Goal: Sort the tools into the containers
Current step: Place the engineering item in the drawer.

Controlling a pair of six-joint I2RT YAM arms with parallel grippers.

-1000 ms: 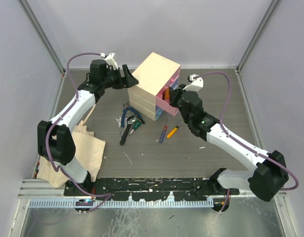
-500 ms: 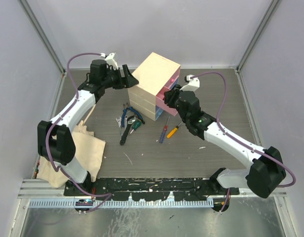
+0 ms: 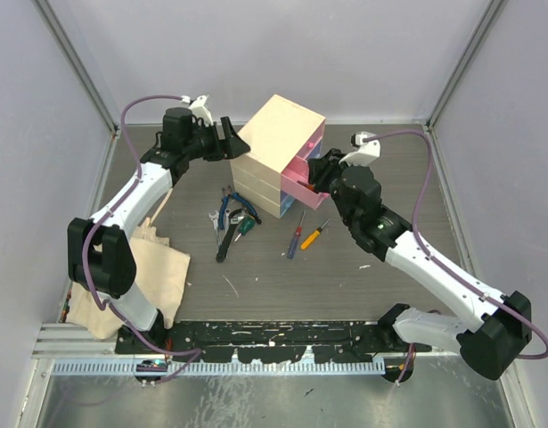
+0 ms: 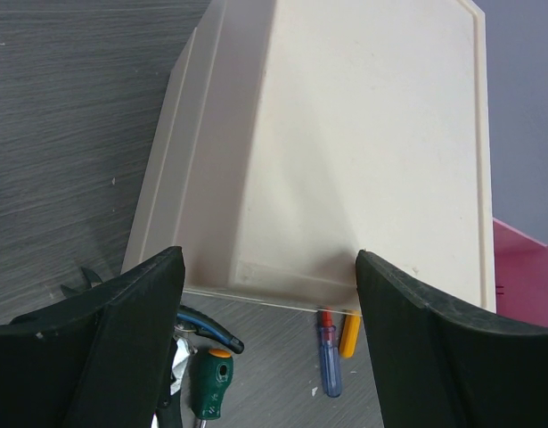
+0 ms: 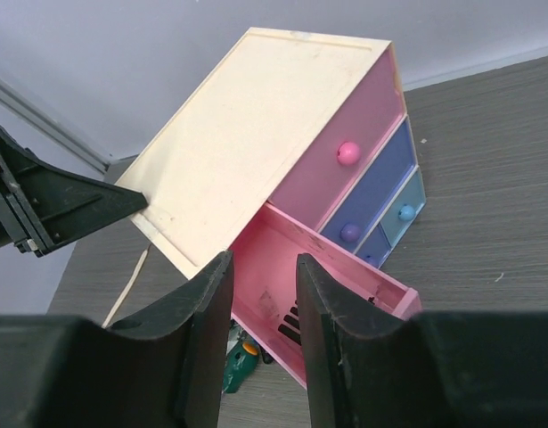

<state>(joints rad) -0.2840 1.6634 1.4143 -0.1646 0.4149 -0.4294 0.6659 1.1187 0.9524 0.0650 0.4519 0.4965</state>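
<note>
The cream chest point(image 3: 278, 143) stands at the back of the table, its lower pink drawer point(image 3: 296, 185) pulled out. My right gripper point(image 5: 263, 264) hovers open over this drawer point(image 5: 291, 259), nothing between its fingers. A small black ribbed piece point(image 5: 290, 323) lies inside. My left gripper point(image 3: 231, 135) is open wide against the chest's back point(image 4: 345, 134). On the table lie blue-handled pliers point(image 3: 227, 208), a silver wrench point(image 3: 215, 219), a green screwdriver point(image 3: 244, 226), a black tool point(image 3: 224, 244), a blue-and-red screwdriver point(image 3: 294, 236) and an orange one point(image 3: 314, 234).
The shut pink point(image 5: 347, 152), purple point(image 5: 349, 232) and blue point(image 5: 405, 212) knobs face my right wrist camera. A beige cloth point(image 3: 162, 267) lies at the near left beside the left arm. A thin pale stick point(image 3: 229, 285) rests near the table's middle.
My right gripper has gone from shut to open over the pink drawer and drawn back to the right. The orange-tinted piece between its jaws is gone from them. The left arm has not moved.
</note>
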